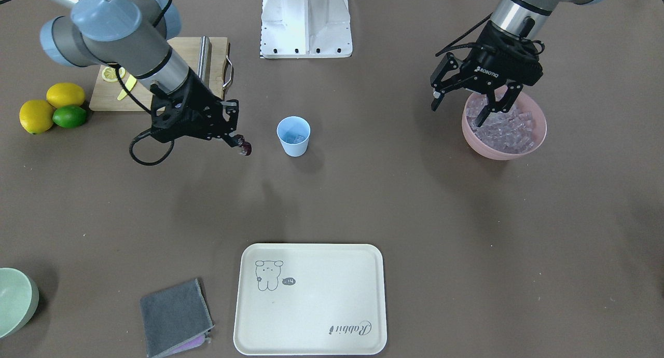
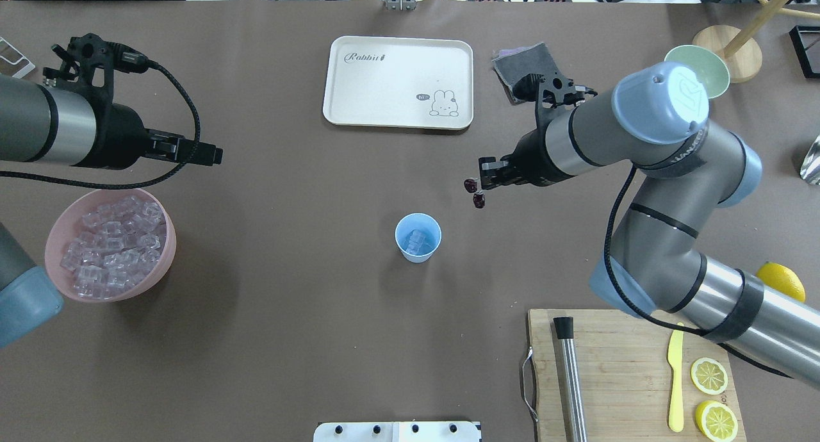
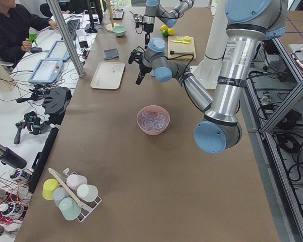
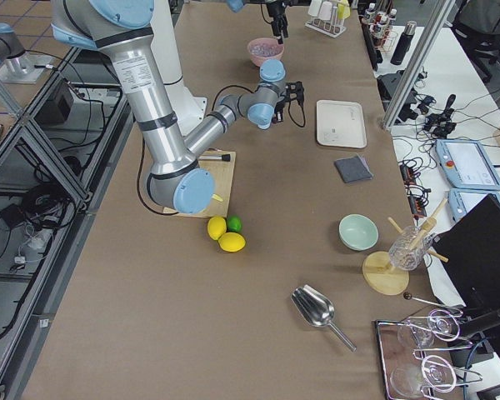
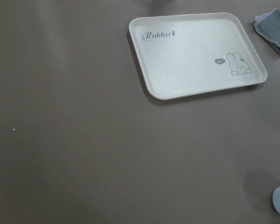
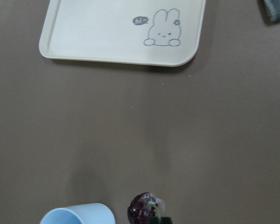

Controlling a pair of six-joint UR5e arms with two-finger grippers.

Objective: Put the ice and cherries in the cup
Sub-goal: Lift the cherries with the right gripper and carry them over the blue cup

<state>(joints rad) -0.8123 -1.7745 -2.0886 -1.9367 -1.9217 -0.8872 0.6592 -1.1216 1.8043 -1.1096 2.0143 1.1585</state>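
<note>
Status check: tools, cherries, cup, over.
Left tool open beside bowl of ice. Right tool shut on cherries, beside cup, not over it. Cup upright, ice inside. Nothing between cherries and cup.

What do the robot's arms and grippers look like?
The left arm and right arm are silver-grey tubes with pale blue joint caps. The left gripper and right gripper are black, two-fingered; the left reads ROBOTIQ. Black cables loop along the wrists.

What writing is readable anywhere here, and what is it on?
"Rabbit": on the cream tray.
"hi~": in a speech bubble beside the tray's bunny drawing.
"ROBOTIQ": on the left gripper.
Text on the desk screens: too small to read.
</note>
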